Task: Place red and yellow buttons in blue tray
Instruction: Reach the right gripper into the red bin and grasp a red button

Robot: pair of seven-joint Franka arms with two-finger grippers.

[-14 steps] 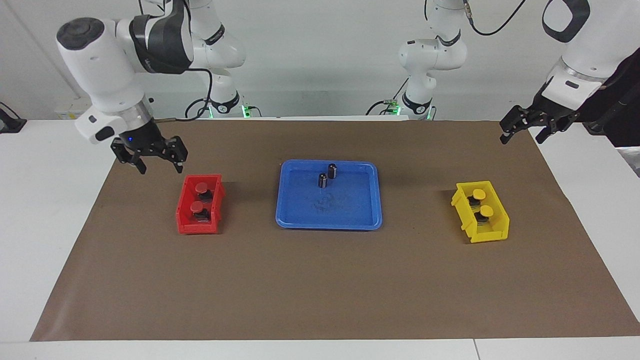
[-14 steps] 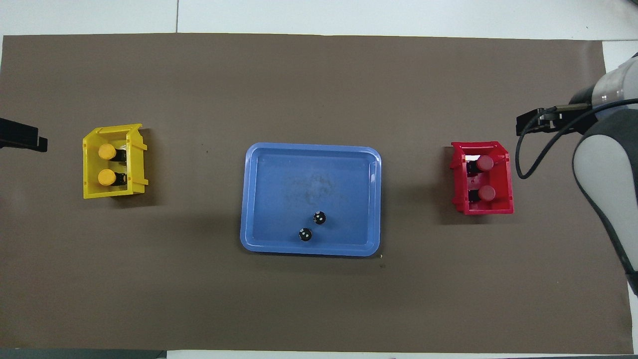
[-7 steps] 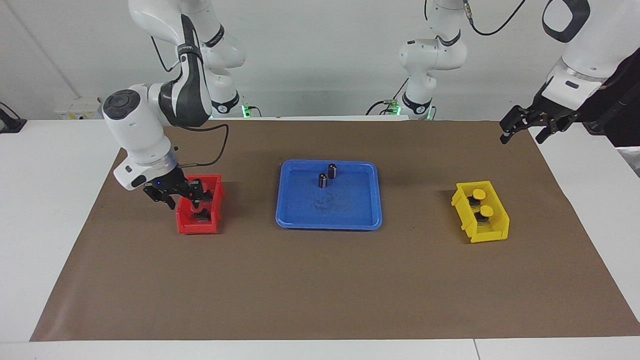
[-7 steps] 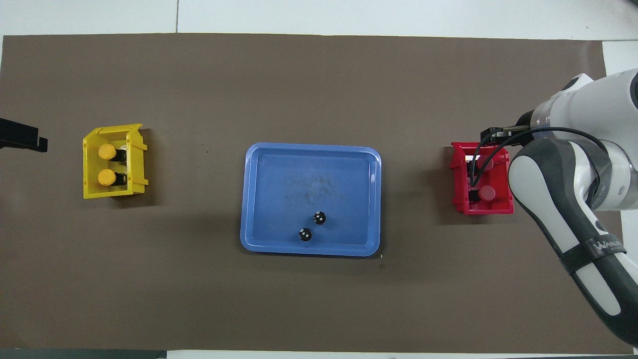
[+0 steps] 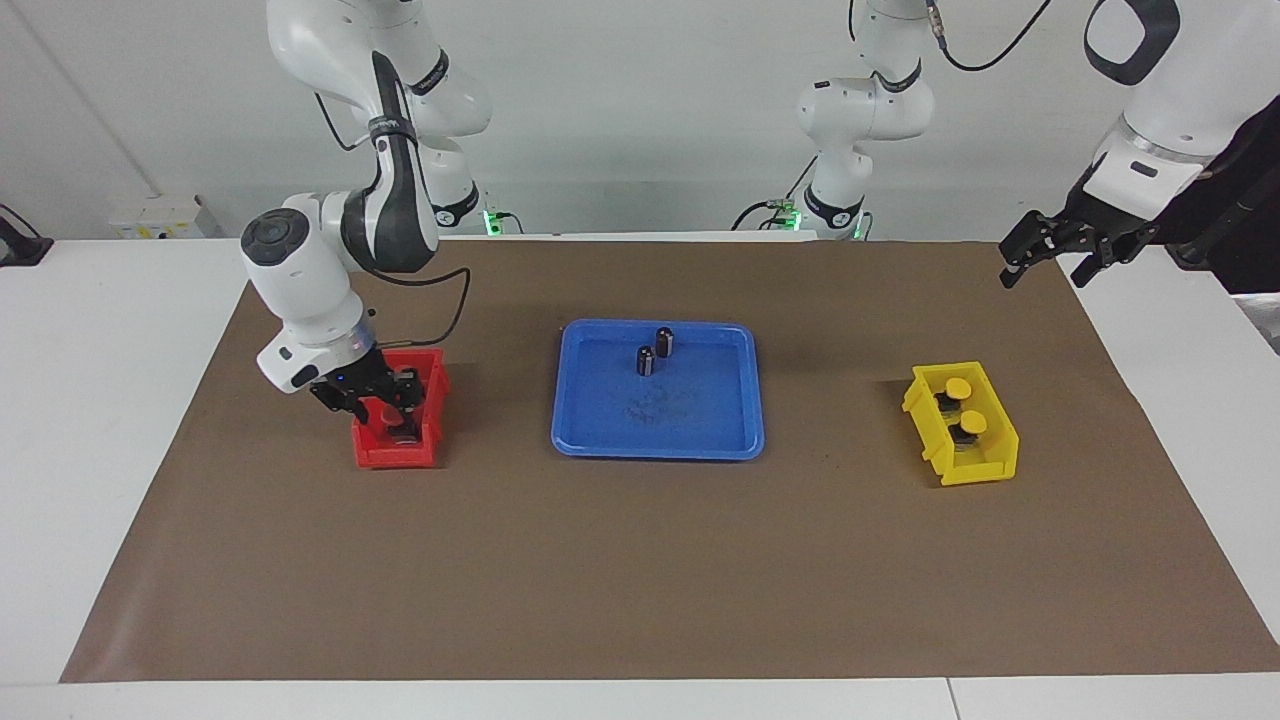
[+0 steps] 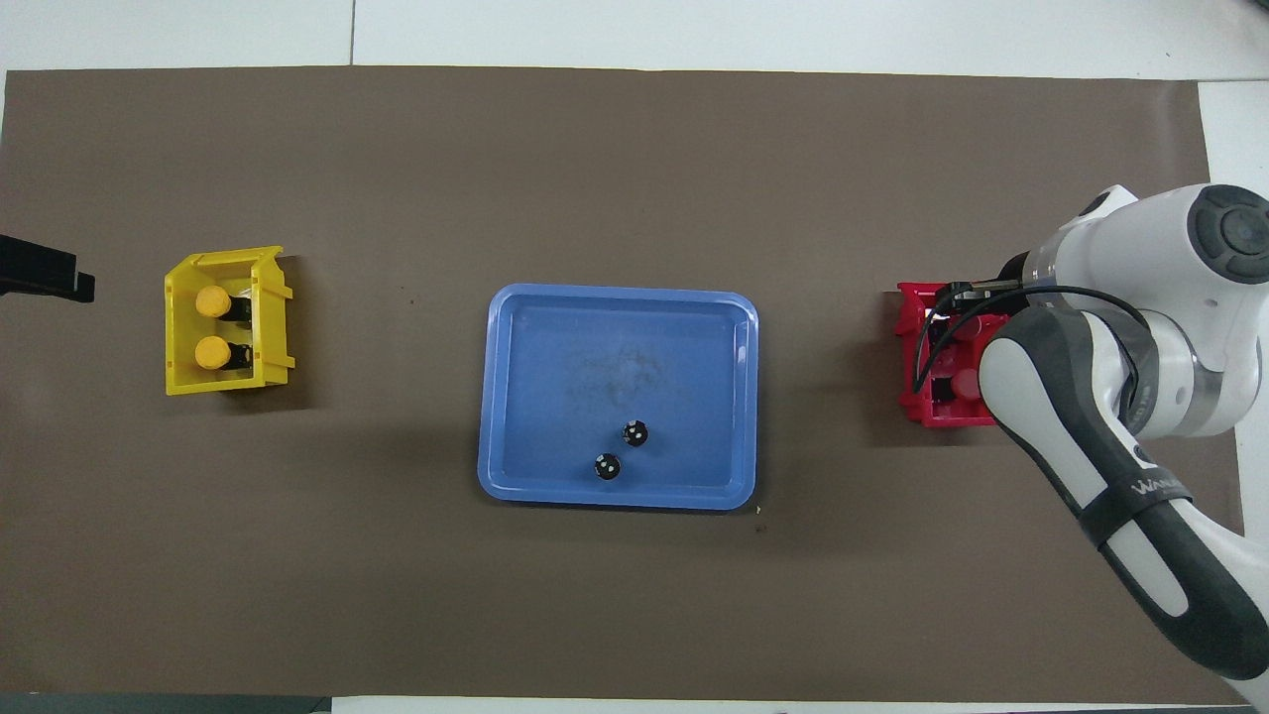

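Observation:
Two red buttons sit in a small red bin (image 5: 395, 458); one red cap (image 5: 386, 411) shows between the fingers of my right gripper (image 5: 375, 412). That gripper is open and lowered into the bin. In the overhead view the right arm covers much of the red bin (image 6: 914, 372). Two yellow buttons (image 5: 958, 388) (image 5: 968, 424) sit in a yellow bin (image 5: 985, 470) toward the left arm's end, and also show in the overhead view (image 6: 211, 301) (image 6: 210, 351). The blue tray (image 5: 655, 452) (image 6: 615, 377) lies at mid table. My left gripper (image 5: 1048, 262) waits open, raised high above the yellow bin.
Two small dark cylinders (image 5: 665, 342) (image 5: 646, 360) stand in the blue tray on its side nearer the robots, and show in the overhead view (image 6: 635, 433) (image 6: 607, 466). A brown mat (image 5: 640, 570) covers the table.
My right gripper has come down from straight above the red bin into the bin, around a red button. The left arm has not moved.

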